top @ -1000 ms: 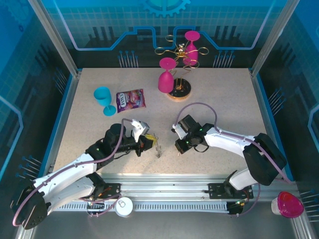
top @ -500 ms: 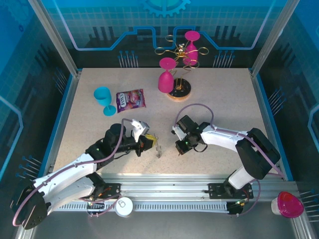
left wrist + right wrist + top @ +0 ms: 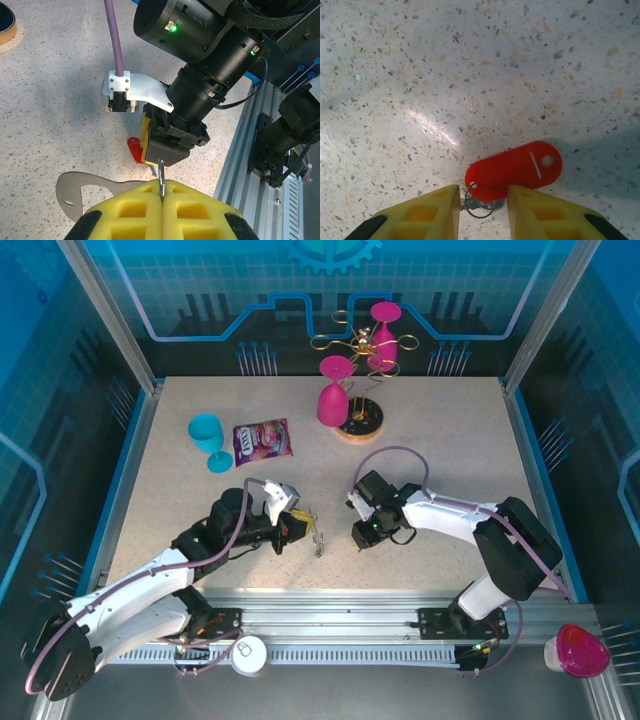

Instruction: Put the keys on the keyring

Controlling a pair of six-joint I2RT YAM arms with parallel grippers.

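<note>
My left gripper (image 3: 161,192) is shut on the keyring, pinching a thin wire ring (image 3: 161,175) that stands up between the yellow pads. The flat grey loop (image 3: 75,189) sticks out to the left. In the top view the keyring (image 3: 318,539) hangs off the left gripper (image 3: 303,529) near the table's front. The key's red plastic head (image 3: 515,170) lies flat on the table, with its silver blade and small wire ring (image 3: 481,204) between the fingers of my right gripper (image 3: 483,195). That gripper is open and straddles the key's ring end. In the left wrist view the red head (image 3: 134,148) peeks out under the right gripper.
A gold wire glass rack (image 3: 358,345) with pink glasses stands at the back on a wooden base (image 3: 360,422). A blue cup (image 3: 207,435) and a snack bag (image 3: 262,441) lie at the left. The aluminium rail (image 3: 250,165) runs along the table's front edge.
The right arm's elbow has swung in toward the left, while its gripper stays over the key. The left arm and the keyring have not moved.
</note>
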